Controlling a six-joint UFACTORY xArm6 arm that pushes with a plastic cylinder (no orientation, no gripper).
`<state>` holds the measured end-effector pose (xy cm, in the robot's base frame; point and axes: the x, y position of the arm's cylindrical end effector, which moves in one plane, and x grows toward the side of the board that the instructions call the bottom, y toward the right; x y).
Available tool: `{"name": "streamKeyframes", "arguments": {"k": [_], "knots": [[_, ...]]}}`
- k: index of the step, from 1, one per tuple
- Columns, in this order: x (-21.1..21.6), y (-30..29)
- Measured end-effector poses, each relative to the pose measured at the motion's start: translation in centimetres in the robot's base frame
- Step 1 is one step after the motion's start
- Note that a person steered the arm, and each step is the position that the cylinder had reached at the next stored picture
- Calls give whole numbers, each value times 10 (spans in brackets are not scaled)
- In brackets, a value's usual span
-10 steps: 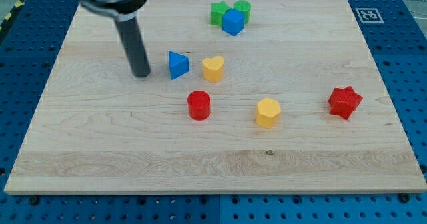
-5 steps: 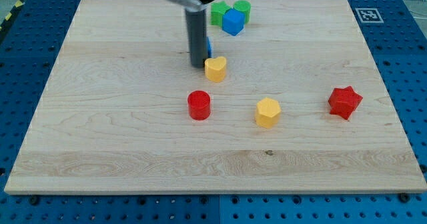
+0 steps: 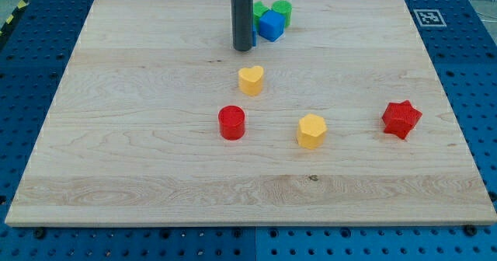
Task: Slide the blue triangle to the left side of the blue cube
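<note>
The blue cube (image 3: 271, 26) sits near the view's top, in front of two green blocks (image 3: 283, 10). My dark rod stands upright just left of the cube, with my tip (image 3: 242, 49) on the board. The blue triangle is almost wholly hidden behind the rod. Only a thin blue sliver (image 3: 254, 38) shows at the rod's right edge, close to the cube's left side. I cannot tell whether the triangle touches the cube.
A yellow heart (image 3: 250, 80) lies below my tip. A red cylinder (image 3: 231, 123) and a yellow hexagon block (image 3: 311, 130) lie mid-board. A red star (image 3: 401, 119) is at the view's right. The wooden board (image 3: 116, 152) rests on a blue pegboard.
My rod swept from the view's left toward the top right, pushing the blue triangle from beside the yellow heart up to the blue cube's left. The heart was nudged slightly to the right; the other blocks have not moved.
</note>
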<state>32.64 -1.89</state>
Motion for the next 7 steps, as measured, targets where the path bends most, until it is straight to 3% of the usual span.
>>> {"name": "streamKeyframes", "arguments": {"k": [2,4,5,6,7], "knots": [[3,-52],[-27,16],[-23,22],[3,-8],[11,11]]}}
